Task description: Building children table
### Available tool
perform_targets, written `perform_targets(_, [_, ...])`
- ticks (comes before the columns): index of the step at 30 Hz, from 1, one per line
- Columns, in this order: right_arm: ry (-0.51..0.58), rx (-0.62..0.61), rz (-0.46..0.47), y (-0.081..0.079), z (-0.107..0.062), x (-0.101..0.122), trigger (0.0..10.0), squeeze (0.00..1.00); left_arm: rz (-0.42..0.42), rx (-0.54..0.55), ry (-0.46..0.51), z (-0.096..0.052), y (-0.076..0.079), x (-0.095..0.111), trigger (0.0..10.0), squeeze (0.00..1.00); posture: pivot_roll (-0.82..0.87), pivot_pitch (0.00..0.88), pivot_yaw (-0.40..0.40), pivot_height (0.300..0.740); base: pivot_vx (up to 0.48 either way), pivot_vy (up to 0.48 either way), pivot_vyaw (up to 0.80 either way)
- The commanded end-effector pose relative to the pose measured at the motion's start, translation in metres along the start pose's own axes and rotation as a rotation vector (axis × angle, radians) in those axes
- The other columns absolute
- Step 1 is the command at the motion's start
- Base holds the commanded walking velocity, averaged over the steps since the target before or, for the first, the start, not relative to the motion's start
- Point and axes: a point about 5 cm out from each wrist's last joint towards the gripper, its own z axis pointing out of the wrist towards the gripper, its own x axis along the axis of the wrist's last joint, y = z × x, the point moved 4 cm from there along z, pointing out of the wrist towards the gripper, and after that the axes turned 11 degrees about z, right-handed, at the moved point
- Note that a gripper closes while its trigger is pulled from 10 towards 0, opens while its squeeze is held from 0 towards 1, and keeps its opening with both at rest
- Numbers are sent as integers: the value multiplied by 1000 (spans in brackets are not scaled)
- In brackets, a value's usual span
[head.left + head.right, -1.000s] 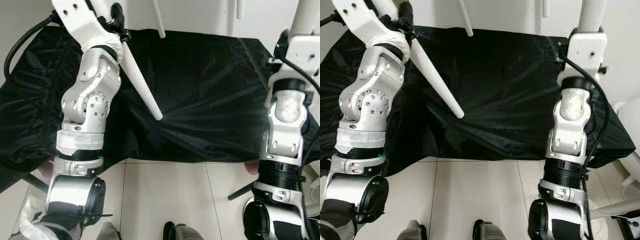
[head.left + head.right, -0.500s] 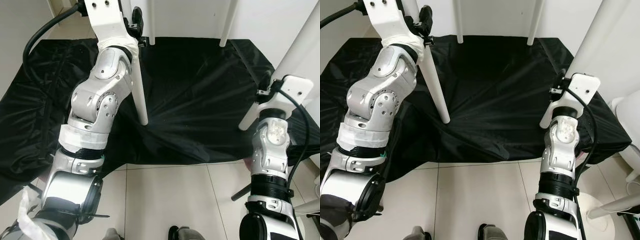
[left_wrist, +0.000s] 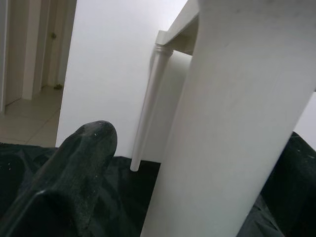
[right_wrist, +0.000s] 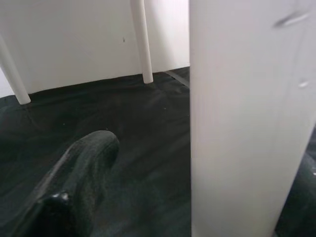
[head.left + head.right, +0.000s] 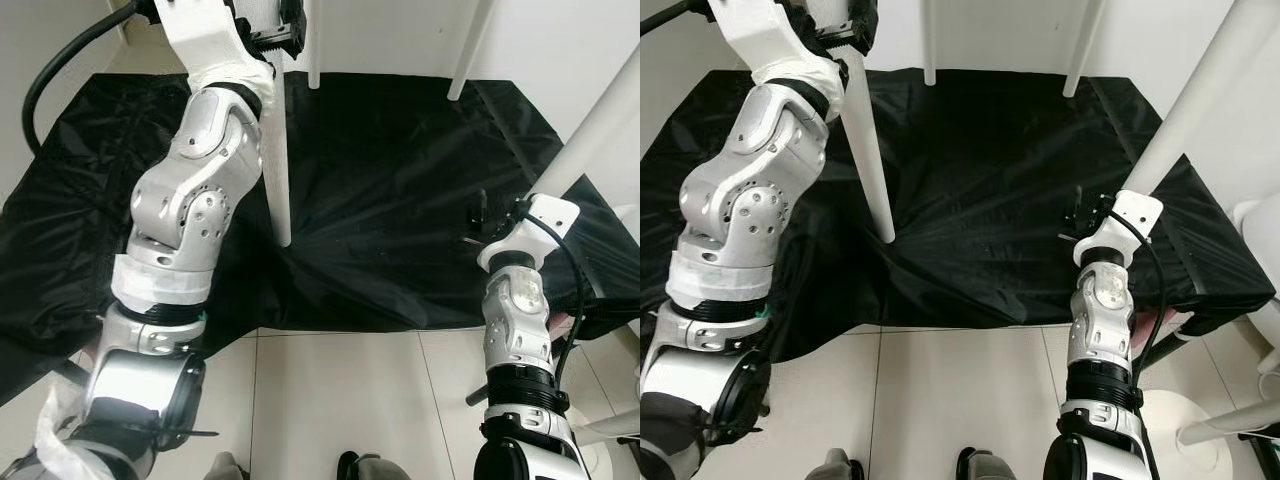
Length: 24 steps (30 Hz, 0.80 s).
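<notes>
A small white children's table with four tapered round legs stands upright on a crumpled black plastic sheet spread over a raised work table on a pale tiled floor. The near-left white leg runs down the upper left of the left eye view, its foot resting on the sheet near the frame's centre-left. The left pincer sits at the top of that frame against the upper part of this leg; in the left wrist view one black finger lies on one side of the leg and a dark edge shows on the other, so the pincer is open around the leg. The near-right white leg slants down the upper right of the right eye view to the sheet. The right pincer is at the lower end of this leg, at middle right of the frame; in the right wrist view one black finger stands clear of the leg on one side and a dark edge shows at the other, so it straddles the leg, but whether it grips cannot be told. Two far white legs stand at the sheet's back edge before a white wall. A white table apron joins a far leg in the left wrist view.
</notes>
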Motion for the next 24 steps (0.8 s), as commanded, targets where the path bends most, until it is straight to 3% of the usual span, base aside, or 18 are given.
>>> perform_targets(1, [44, 34, -4, -6, -3, 6, 10000, 0, 39, -311, 21, -14, 24, -5, 10000, 0, 100, 152, 3, 740, 0, 0, 0])
perform_targets(12, [93, -14, -63, 5, -7, 10, 10000, 0, 102, -461, -37, -43, 26, -34, 10000, 0, 108, 163, -12, 740, 0, 0, 0])
perform_targets(24, [165, -52, -55, 13, -18, 19, 10000, 0, 143, -445, -87, -58, 10, -59, 10000, 0, 98, 160, -9, 740, 0, 0, 0])
